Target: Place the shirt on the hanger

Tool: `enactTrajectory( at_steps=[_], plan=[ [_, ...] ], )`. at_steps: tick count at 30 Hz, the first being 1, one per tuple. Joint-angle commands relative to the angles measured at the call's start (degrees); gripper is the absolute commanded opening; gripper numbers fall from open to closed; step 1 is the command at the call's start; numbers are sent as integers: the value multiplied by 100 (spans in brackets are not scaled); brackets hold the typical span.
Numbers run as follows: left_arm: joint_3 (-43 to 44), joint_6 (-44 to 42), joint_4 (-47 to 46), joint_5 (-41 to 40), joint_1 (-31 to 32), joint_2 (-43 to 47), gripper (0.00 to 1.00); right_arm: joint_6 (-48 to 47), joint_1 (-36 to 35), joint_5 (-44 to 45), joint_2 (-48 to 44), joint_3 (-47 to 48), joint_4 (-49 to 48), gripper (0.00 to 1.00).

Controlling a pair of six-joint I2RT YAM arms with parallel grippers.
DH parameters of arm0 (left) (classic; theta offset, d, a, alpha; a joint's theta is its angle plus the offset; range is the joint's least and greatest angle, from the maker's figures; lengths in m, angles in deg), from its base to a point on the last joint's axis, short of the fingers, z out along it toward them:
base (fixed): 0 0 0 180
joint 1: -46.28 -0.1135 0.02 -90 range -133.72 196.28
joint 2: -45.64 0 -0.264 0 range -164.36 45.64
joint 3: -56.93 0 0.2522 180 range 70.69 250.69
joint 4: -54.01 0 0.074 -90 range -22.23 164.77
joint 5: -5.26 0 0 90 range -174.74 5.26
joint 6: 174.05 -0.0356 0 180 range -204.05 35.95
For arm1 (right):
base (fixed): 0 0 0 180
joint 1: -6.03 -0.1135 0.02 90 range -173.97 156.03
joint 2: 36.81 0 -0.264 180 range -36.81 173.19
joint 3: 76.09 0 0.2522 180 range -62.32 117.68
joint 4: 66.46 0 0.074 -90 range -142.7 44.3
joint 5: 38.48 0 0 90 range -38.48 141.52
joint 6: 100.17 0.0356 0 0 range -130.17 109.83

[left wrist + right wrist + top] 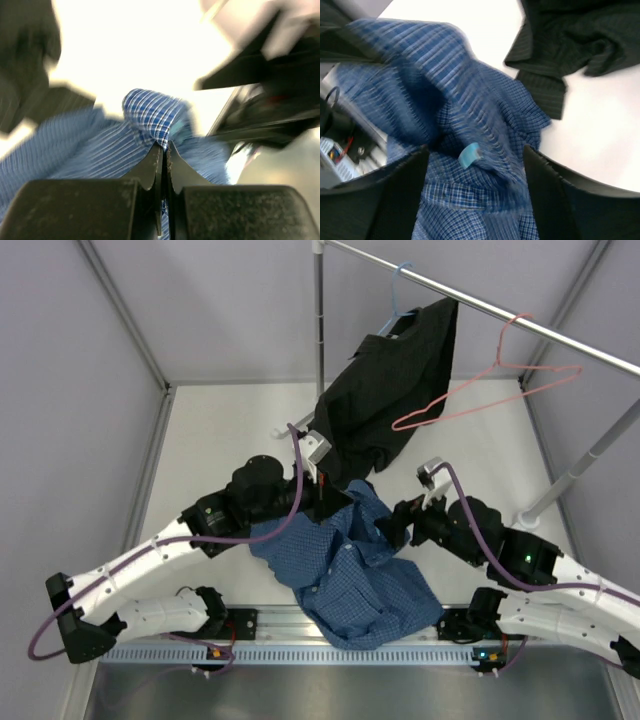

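Gathering the shirt (pixel 350 580), bunched near centre, is the step in hand: left gripper (pixel 164 146) clamped on a fold, right gripper (pixel 474 150) with jaws apart over the cloth. Next, the right likely leaves the shirt to the left and reaches for the hanger (pixel 499 358), far right.

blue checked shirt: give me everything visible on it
The shirt is blue with a fine check, soft woven cloth, badly crumpled, heaped near the front edge of the table. A pale blue tag shows inside. The left pincer is shut on a fold; the right pincer stands open with fabric between its fingers. The shirt is not on the hanger.
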Motion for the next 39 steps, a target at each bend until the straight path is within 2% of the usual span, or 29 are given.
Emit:
enactTrajectory(
  at_steps=[1, 3, 4, 7, 8, 10, 13, 15, 18, 20, 21, 22, 23, 25, 33, 37, 39],
  plan=[
    [987, 115, -160, -1088, 1118, 229, 0, 474, -62, 1339, 642, 1343, 419, 75],
    [1165, 88, 50, -2245, 1676, 107, 0, 773, -62, 1605, 678, 1549, 614, 77],
    [1121, 166, 112, -2417, 1931, -85, 0, 879, -62, 1650, 591, 1567, 623, 77],
    [420, 798, 254, -2752, 1995, -447, 0, 1336, -54, 2027, 248, 1558, 790, 77],
    [-43, 1244, 254, -2866, 1995, -465, 0, 1511, -54, 2168, 160, 1602, 886, 79],
    [-442, 1720, 122, -2990, 2004, -404, 0, 1705, -54, 2747, 124, 1795, 1219, 84],
    [-909, 2012, 113, -3227, 2012, -176, 0, 1716, -54, 3389, 211, 2199, 1344, 90],
    [-1023, 1987, 130, -3228, 2012, -96, 0, 1575, -36, 3801, 404, 2706, 1353, 91],
    [-1094, 1969, 113, -3000, 2012, -8, 0, 1276, 209, 3935, 1089, 3584, 1493, 91],
    [-1138, 1978, 122, -2929, 2004, 44, 0, 1179, 744, 3813, 1652, 3974, 1607, 92],
    [-1164, 1986, 122, -2920, 2012, 71, 0, 1170, 1016, 3377, 1828, 4271, 1634, 92],
    [-1225, 2021, 122, -2903, 2012, 88, 0, 1213, 1732, 2929, 2151, 4379, 1660, 92],
    [-1261, 2048, 113, -2842, 2012, 97, 0, 1240, 2070, 2159, 2302, 4476, 1660, 92],
    [-1313, 2083, 113, -2771, 2012, 132, 0, 1310, 2493, 2037, 2776, 4774, 1695, 92],
    [-1595, 2048, -334, -2270, 2083, -8, 0, 1073, 3022, 2475, 4087, 5794, 1757, 89],
    [-1832, 2092, -660, -2129, 2109, -96, 0, 1082, 3075, 3003, 4361, 5629, 1871, 84],
    [-1946, 2118, -783, -2085, 2118, -175, 0, 1160, 3075, 3135, 4142, 5208, 1854, 76]
  ],
)
